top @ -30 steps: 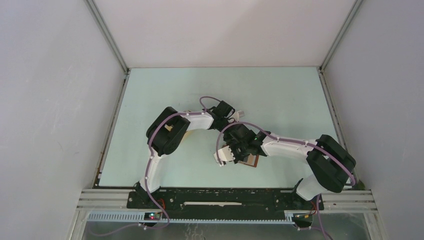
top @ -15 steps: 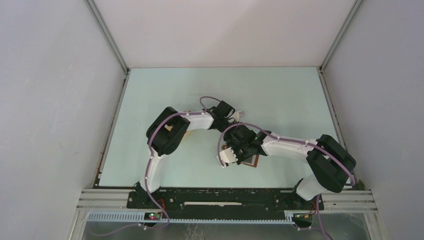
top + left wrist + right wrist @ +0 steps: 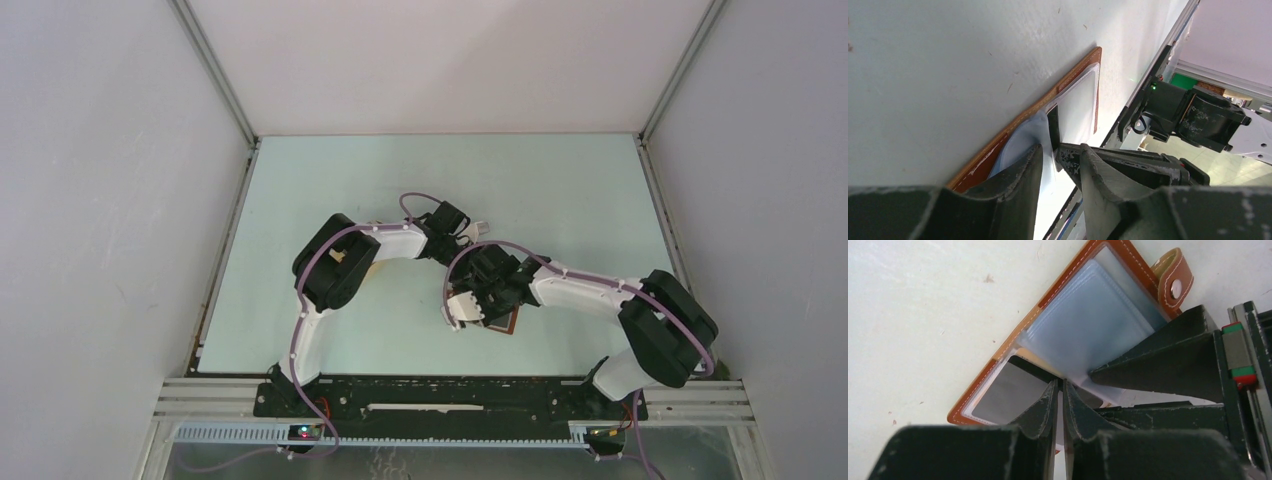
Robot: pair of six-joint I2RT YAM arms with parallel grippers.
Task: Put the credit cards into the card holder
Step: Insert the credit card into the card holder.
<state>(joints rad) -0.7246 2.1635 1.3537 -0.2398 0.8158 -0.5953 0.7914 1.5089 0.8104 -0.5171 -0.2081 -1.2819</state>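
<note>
**A:** Where do we find the card holder (image 3: 1088, 315)?

**B:** It lies open and flat on the pale table (image 3: 560, 190), with both grippers over it. In the right wrist view its strap tab (image 3: 1175, 277) is at the far corner. From above we see only a brown corner, because the right arm (image 3: 590, 290) covers the rest.

**A:** What do we make of the right gripper (image 3: 1059, 383)?

**B:** Its jaws are drawn together to a slit, with the tips down at the holder's fold. Something pale shows in the slit, and we cannot tell whether it is a card.

**A:** And the left gripper (image 3: 1062, 149)?

**B:** Its fingers stand apart, and a clear pocket leaf (image 3: 1028, 132) curls up between them. We cannot tell whether they pinch it.

**A:** Do we see any cards?

**B:** We see one dark card (image 3: 1003, 390) in the near pocket. Its middle is partly hidden behind the right fingers.
</note>
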